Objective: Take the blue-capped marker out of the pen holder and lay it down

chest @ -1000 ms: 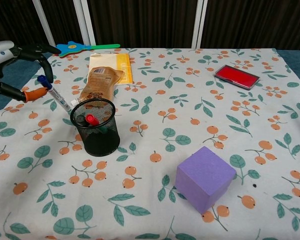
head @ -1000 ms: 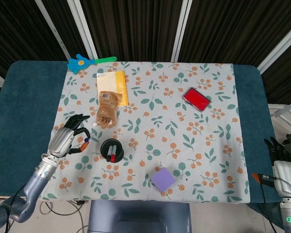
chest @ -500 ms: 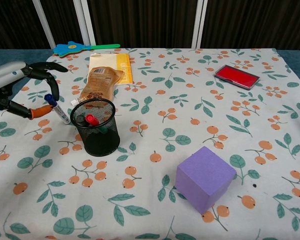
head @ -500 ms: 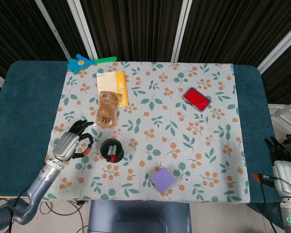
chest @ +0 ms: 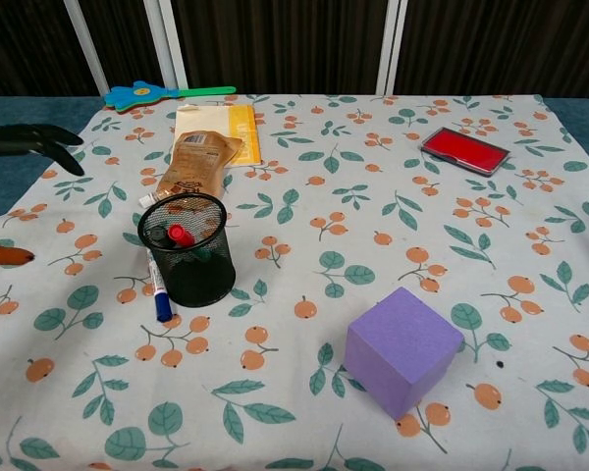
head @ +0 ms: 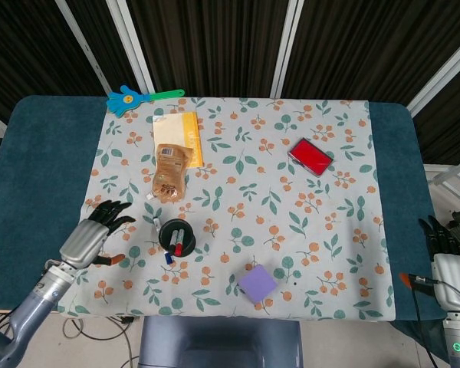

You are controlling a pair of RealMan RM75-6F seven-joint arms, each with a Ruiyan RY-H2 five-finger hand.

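Note:
The blue-capped marker [head: 163,239] [chest: 157,285] lies flat on the floral cloth, right against the left side of the black mesh pen holder [head: 176,227] [chest: 188,273], its blue cap pointing toward the front edge. A red-capped marker [chest: 180,234] and a dark one still stand in the holder. My left hand [head: 92,234] [chest: 25,142] hovers to the left of the marker with fingers spread and nothing in it. At the far right, off the cloth, my right hand [head: 443,249] holds nothing, its fingers straight.
A brown snack bag [head: 169,172] [chest: 194,162] and a yellow envelope [head: 178,134] lie behind the holder. A purple cube [head: 257,283] [chest: 402,348] sits front centre, a red stamp pad [head: 310,156] [chest: 465,149] back right, a blue hand-shaped clapper [head: 138,97] back left.
My left hand let go of the blue-capped marker and drew back left toward the table's front. The marker now lies on the cloth beside the holder.

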